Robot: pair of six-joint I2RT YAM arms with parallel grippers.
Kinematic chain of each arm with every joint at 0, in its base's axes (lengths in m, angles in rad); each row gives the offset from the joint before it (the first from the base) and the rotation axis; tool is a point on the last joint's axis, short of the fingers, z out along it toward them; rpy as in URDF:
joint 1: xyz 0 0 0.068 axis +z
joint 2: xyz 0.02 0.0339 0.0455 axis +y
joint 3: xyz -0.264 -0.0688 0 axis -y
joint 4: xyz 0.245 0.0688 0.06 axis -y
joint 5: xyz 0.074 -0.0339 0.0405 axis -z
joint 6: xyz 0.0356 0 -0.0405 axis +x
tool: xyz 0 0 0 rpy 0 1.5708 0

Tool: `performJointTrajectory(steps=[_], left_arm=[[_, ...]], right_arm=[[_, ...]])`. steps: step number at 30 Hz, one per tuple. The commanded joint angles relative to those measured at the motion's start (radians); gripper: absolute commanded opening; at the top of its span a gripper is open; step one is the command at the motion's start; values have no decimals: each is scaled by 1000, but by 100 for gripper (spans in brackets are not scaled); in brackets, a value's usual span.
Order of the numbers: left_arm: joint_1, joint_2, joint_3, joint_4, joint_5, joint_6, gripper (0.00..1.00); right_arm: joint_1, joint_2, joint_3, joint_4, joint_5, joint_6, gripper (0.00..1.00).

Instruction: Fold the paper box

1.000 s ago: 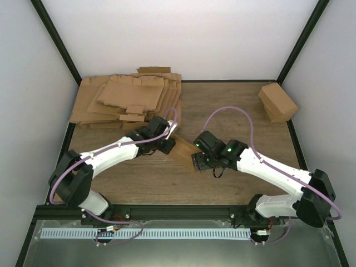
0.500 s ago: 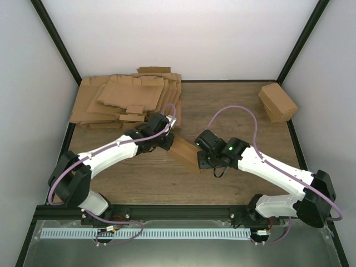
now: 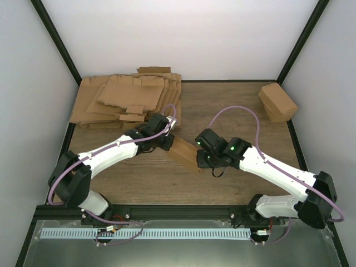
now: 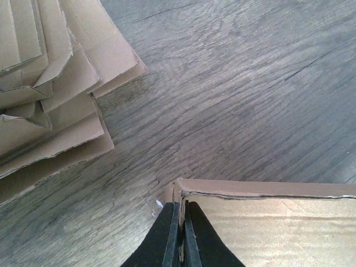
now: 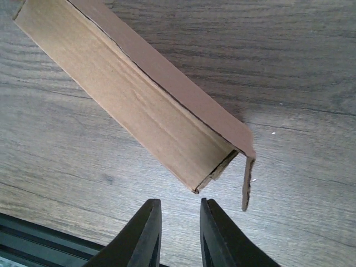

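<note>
Paper box [image 3: 183,153] mid-worktop [image 3: 222,92], lying betw. the two tools.
L tool [image 4: 179,214] pinched tight on box's far-left end edge; R tool [image 5: 178,207] fingers slightly apart, holding nothing, just short of its open near-right end. Sheet pile [image 3: 128,100] far left.

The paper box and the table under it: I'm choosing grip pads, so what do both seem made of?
The paper box looks like thin brown cardboard, matte and uncoated: dull surface, raw cut edges, a flap bent at a crease. The table looks like grey-brown wood or wood-print laminate, smooth and low-sheen; grain lines show, but which of the two it is cannot be told.
</note>
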Motion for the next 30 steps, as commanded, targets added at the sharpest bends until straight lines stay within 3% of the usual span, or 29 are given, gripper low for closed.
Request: performJointTrajectory(steps=[1,8,16,30], left_arm=[[-5,-23,-17,14,9,4,4],[-13,-29,-35,4,-24,31,4],[-30,-24,-60,35,-59,44,4],[-62,3,-57,16,-153,70,4]], right_arm=[[-4,6,36,20,-5,36,21],[-3,14,30,23,19,73,16],[-4,26,75,-66,55,-5,38],[-21,3,75,-165,128,-59,47]])
